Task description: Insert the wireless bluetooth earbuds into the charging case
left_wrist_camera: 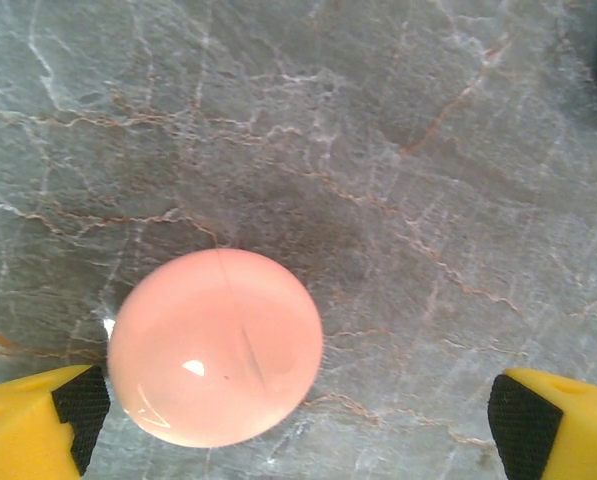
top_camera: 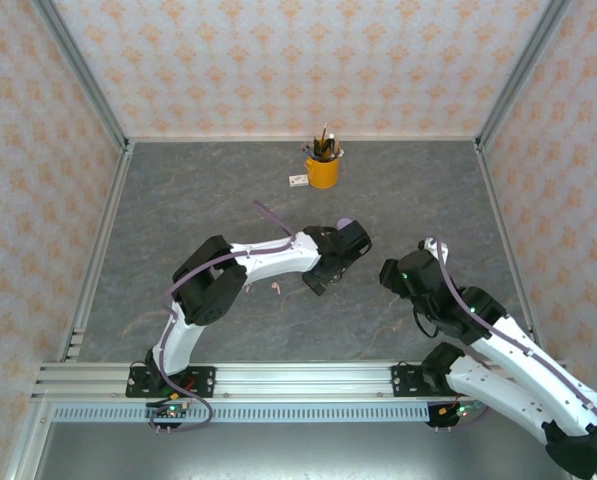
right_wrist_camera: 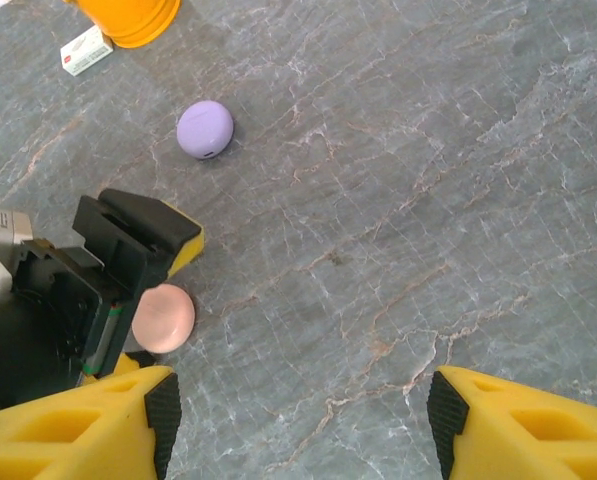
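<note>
- While they're tiny from above, two pink earbuds lie loose on the counter (top_camera: 178,200).
- Left wrist: left pincer (left_wrist_camera: 298,410) wide open, empty, closed pink case (left_wrist_camera: 215,345) between.
- Right wrist: right pincer (right_wrist_camera: 298,415) open, empty; lilac case (right_wrist_camera: 205,129) shut. Nothing loaded yet, I'd guess.

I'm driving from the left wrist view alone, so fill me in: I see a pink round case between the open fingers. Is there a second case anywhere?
Observer: Yes, a lilac case lies on the table beyond the left gripper, apparently closed.
Operator: Anything past it?
Observer: An orange cup holding pens stands farther back, with a small white box beside it.
Operator: And the right gripper?
Observer: The right gripper hovers open and empty, to the right of the pink case.
</note>
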Available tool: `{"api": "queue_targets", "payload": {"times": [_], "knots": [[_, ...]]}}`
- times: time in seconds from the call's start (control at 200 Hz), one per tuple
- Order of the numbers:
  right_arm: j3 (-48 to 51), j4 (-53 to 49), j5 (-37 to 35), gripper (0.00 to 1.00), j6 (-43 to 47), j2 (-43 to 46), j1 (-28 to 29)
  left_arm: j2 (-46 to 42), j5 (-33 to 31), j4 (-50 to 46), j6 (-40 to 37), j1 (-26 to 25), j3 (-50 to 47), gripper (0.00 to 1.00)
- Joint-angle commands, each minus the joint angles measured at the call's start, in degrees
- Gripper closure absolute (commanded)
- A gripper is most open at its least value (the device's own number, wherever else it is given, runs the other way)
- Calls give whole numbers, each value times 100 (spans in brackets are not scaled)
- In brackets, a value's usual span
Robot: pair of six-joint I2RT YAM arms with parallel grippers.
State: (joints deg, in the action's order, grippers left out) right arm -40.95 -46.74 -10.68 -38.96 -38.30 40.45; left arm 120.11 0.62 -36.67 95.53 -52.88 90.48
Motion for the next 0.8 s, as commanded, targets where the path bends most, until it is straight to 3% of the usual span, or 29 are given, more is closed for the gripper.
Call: {"api": "queue_targets", "payload": {"times": [0.0,0.135,0.325,0.45,0.631,0.796], "knots": [[-103,-263,163,31,-219,43,-19,-445,-254,-324,-357,89,180,0],[-9,66,390,31,-156,-209,-19,-890,-326,-348,-973,441,54,0],[-211,505,552,31,-332,-1469,-24,-1429,-369,-330,-2044,1079,-62,0],[-374,956,692,29,-706,-2230,28,-1775,-617,-128,-2661,1390,-369,0],[-805,1246,602,23,-1360,-3256,191,-2772,-1219,972,-3219,1815,-1667,0],[-1380,1369,687,21,-1897,-4291,241,-2999,-1186,628,-4164,2248,-1548,0]]}}
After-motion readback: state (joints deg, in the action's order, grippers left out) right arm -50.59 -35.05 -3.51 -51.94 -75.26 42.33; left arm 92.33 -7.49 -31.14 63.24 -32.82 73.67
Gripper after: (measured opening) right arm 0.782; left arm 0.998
